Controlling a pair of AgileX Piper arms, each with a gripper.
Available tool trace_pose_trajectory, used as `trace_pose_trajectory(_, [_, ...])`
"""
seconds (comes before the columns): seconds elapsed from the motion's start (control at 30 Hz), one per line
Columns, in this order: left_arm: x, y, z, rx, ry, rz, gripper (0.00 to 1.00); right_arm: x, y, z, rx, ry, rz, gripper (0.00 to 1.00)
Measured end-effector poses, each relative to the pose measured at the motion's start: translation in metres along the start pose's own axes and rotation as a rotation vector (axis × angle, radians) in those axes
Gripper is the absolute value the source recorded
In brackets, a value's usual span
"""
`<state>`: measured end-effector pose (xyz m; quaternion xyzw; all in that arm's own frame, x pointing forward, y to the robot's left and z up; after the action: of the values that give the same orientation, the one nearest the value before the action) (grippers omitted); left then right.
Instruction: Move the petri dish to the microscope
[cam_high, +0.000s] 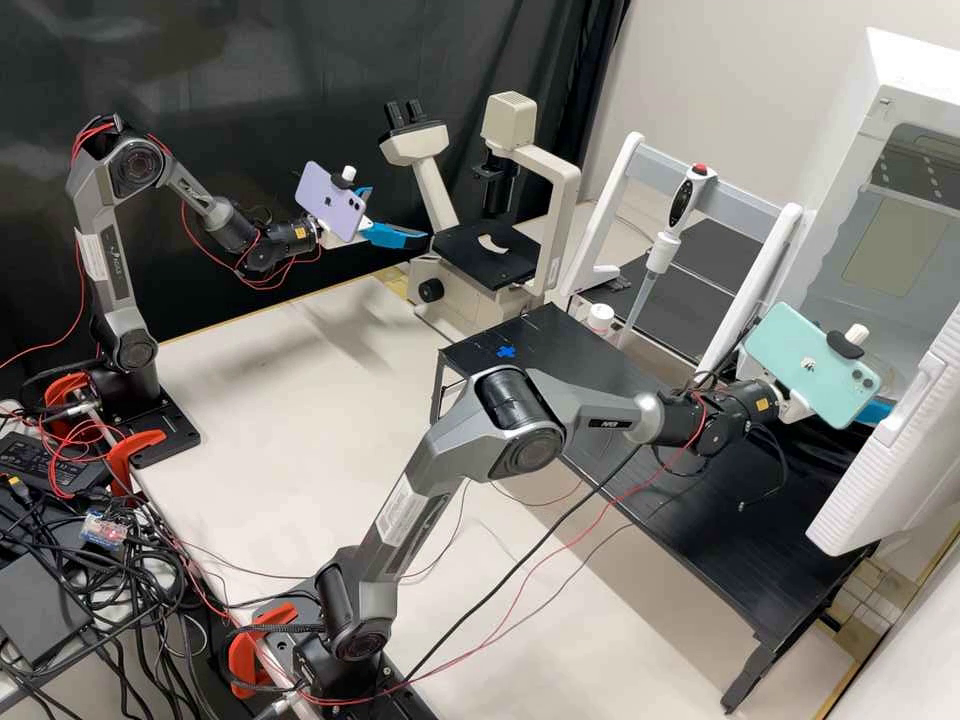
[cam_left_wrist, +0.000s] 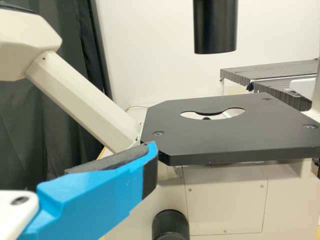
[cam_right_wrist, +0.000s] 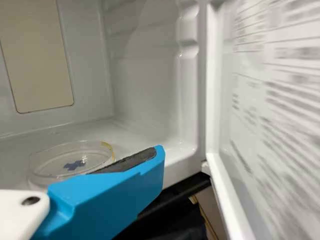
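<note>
Microscope: it stood at the far end of the pale bench (cam_high: 300, 350), its black stage (cam_left_wrist: 200, 140) bearing no dish over the cutout. The left wrist view cut off its eyepiece head and the top of its dark tube (cam_left_wrist: 215, 25).
Left hand: it hung just beside the microscope (cam_high: 455, 200), close to the stage edge. The left hand (cam_high: 400, 214) was spread, with nothing between its two blue fingers; a lilac phone (cam_high: 330, 202) sat on its wrist.
Right hand: it was well apart from the microscope, beyond the black bench (cam_high: 540, 335), at the opening of the white cabinet. The right hand (cam_high: 873, 412) was spread and pinched nothing; a mint phone (cam_high: 812, 365) hid most of it in the high view.
Petri dish: the clear dish (cam_right_wrist: 47, 162) lay inside the white cabinet (cam_right_wrist: 145, 95), well away from the microscope. A blue mark showed through it and a yellow arc on its rim; part of its edge was behind the right hand's finger. Other contents could not be told.
Cabinet door: swung open, on the cabinet's side away from the microscope, its printed face (cam_right_wrist: 280, 130) blurred.
Jar: a small white one (cam_high: 600, 318) stood near the microscope, its contents unreadable.
</note>
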<state>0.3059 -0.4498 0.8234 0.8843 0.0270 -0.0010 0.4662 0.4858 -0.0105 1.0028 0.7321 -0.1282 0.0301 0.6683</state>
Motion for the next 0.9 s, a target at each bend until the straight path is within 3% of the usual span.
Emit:
trace_pose_trajectory(0.07, [0.0, 0.0, 0.0, 0.0, 0.0, 0.0, 1.0, 0.011, -0.002, -0.001, -0.003, -0.008, -0.005, 1.0])
trace_pose_trajectory(0.33, [0.0, 0.0, 0.0, 0.0, 0.0, 0.0, 1.0, 0.046, -0.016, 0.005, -0.096, -0.021, -0.048, 1.0])
trace_pose_trajectory(0.73, [0.0, 0.0, 0.0, 0.0, 0.0, 0.0, 1.0, 0.057, -0.043, 0.005, -0.14, -0.014, -0.11, 1.0])
trace_pose_trajectory(0.77, [0.0, 0.0, 0.0, 0.0, 0.0, 0.0, 1.0, 0.057, -0.044, 0.004, -0.14, -0.012, -0.112, 0.0])
trace_pose_trajectory(0.9, [0.0, 0.0, 0.0, 0.0, 0.0, 0.0, 1.0, 0.058, -0.046, 0.005, -0.131, -0.013, -0.115, 0.0])
